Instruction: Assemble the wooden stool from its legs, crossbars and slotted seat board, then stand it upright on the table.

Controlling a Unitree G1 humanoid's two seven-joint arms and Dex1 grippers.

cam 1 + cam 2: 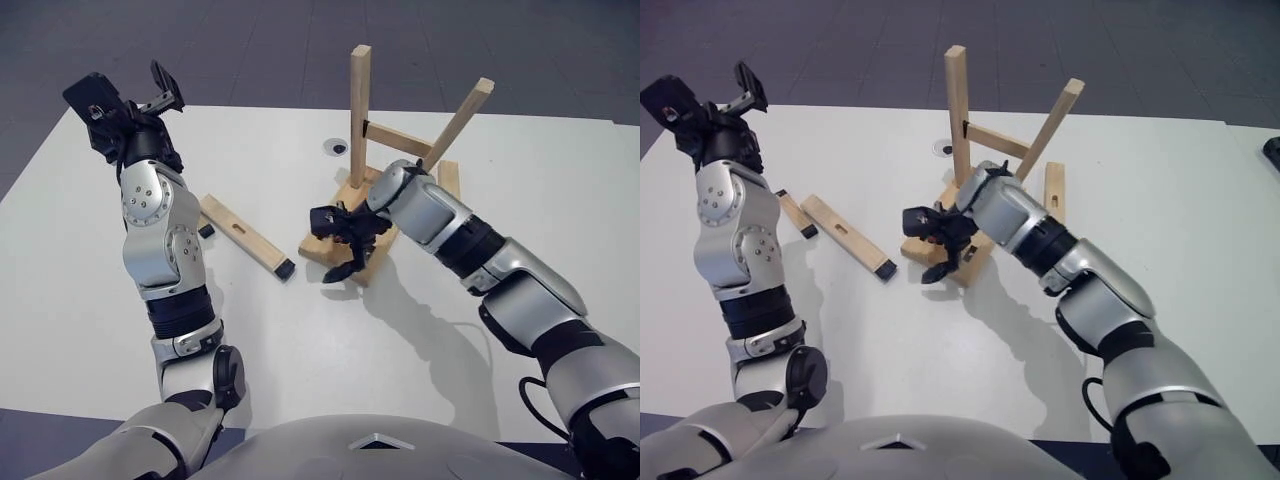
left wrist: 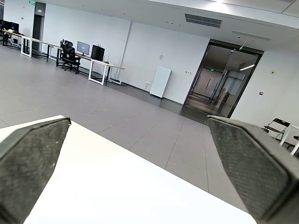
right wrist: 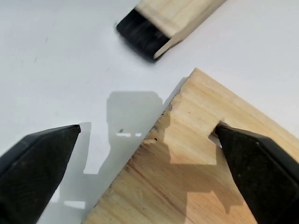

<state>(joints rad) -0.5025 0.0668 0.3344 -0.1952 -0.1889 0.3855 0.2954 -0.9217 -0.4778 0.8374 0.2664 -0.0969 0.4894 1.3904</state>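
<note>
On the white table [image 1: 300, 350], the right gripper [image 3: 147, 128] hovered low at the nearest corner of the slotted seat board [image 3: 163, 196]. Its fingers were spread apart and held nothing: one tip hung over a slot in the board's face, the other over bare table. The board lay flat near the middle of the table.

At the board's 9 o'clock, a loose leg [image 1: 245, 235] with a black foot cap lay flat. A shorter piece [image 1: 797, 213] lay beyond it, partly hidden by the left arm. At the board's 2 o'clock lay another loose slotted piece [image 1: 1054, 190].

From the board's far side rose one upright leg [image 1: 359, 110] and one leaning leg [image 1: 458, 122], tilted toward 1 o'clock, with a crossbar [image 1: 400, 138] between them.

At 10 o'clock, the left gripper [image 2: 138, 121] was raised above the table's far corner, its fingers wide open and empty.
</note>
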